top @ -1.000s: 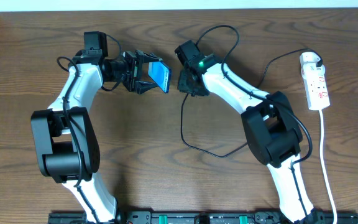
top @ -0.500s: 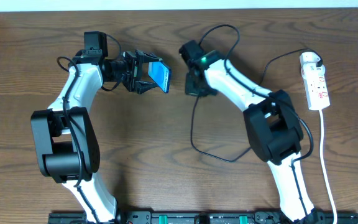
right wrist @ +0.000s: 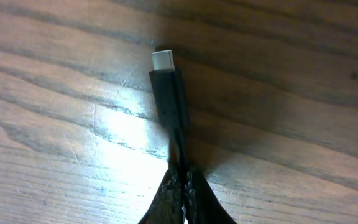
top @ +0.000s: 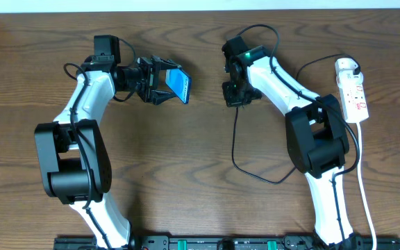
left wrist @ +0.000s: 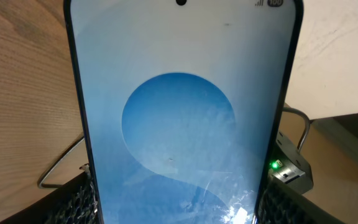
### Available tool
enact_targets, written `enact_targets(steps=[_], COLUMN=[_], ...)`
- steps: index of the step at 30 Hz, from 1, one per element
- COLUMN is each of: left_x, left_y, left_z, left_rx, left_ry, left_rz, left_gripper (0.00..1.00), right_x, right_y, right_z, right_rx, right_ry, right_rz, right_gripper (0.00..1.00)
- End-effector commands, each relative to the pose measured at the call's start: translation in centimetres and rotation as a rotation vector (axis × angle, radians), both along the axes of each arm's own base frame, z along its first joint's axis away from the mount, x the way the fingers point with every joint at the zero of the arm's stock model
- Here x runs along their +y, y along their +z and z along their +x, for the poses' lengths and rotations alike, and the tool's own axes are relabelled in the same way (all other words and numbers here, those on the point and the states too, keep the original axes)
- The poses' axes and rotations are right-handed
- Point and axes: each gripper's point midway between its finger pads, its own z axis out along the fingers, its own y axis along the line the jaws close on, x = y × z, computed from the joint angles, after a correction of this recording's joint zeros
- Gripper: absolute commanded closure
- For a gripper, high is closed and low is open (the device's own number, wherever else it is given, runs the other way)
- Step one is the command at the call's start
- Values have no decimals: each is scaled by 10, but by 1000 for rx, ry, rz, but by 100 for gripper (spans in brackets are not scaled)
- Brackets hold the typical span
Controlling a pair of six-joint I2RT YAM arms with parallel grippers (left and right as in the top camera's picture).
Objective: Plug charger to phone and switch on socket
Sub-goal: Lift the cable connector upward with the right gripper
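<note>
The right gripper is pinched fully shut on the charger, its jaws meeting on the thin black cable just behind the connector, which sticks out ahead of them just above the table with its bare metal tip leading. The cable looks light and limp, so a grip this close to the stiff connector seems right; taken further back, the tip would likely droop and wander. The left gripper stands wide, clamped across the edges of the phone, which is held off the table with its lit screen toward the wrist camera. The phone looks rigid, smooth and glassy, probably slippery and easily marked, so its edges are the sound place to hold. The two grippers are only a short way apart. The socket lies at the far right of the table, with the charger's other end at its top. The screen shows a blue disc and small status marks, perhaps "100"; the socket's red marks are too small to read.
</note>
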Motion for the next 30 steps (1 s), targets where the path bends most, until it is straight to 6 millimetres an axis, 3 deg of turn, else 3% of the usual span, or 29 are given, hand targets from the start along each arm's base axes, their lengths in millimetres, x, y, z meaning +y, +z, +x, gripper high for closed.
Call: enact_targets(steps=[1, 11, 18, 30], left_x=[0, 0, 0, 0], left_y=[17, 17, 17, 17], left_z=[0, 0, 0, 0], left_rx=[-50, -50, -50, -51], left_ry=[-12, -12, -12, -12], left_rz=[-20, -20, -20, -19], left_gripper=[37, 37, 37, 38], right_x=[-1, -2, -5, -6], right_y=[-10, -13, -16, -17], right_z=[-3, -3, -4, -8], right_rx=[16, 33, 40, 67], right_ry=[39, -92, -130, -285], right_rz=[-1, 3, -1, -10], right_gripper=[99, 88, 73, 72])
